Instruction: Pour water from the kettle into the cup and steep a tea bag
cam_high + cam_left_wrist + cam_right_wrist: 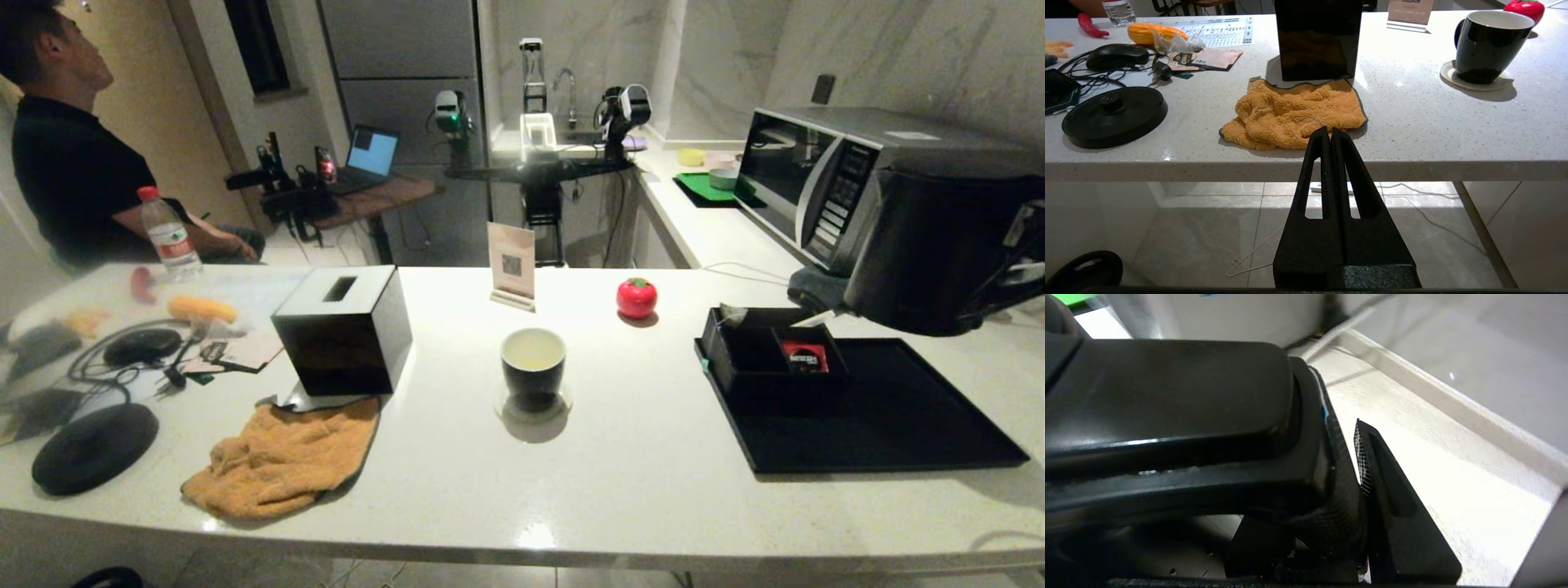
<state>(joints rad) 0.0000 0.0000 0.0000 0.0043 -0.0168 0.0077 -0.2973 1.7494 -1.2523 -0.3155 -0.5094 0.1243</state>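
Observation:
The matte black kettle point(931, 253) hangs in the air at the far right, above the back corner of the black tray point(898, 425). My right gripper point(1349, 457) is shut on its handle point(1167, 396); one meshed fingertip point(1361, 457) presses against the grip. The black cup point(532, 367), white inside, stands on a coaster at the table's middle, well left of the kettle; it also shows in the left wrist view point(1488, 45). A small grey-green pouch, likely the tea bag point(729, 314), sits at the back left corner of the black organiser box point(771, 367). My left gripper point(1330, 131) is shut and empty, parked in front of the table's front edge.
A black square box point(343, 327) and an orange cloth point(282, 457) lie left of the cup. The kettle base point(94, 447) and cables sit at far left. A red sachet point(804, 357) is in the organiser box. A microwave point(824, 180), red tomato figure point(636, 296) and card stand point(512, 265) stand behind.

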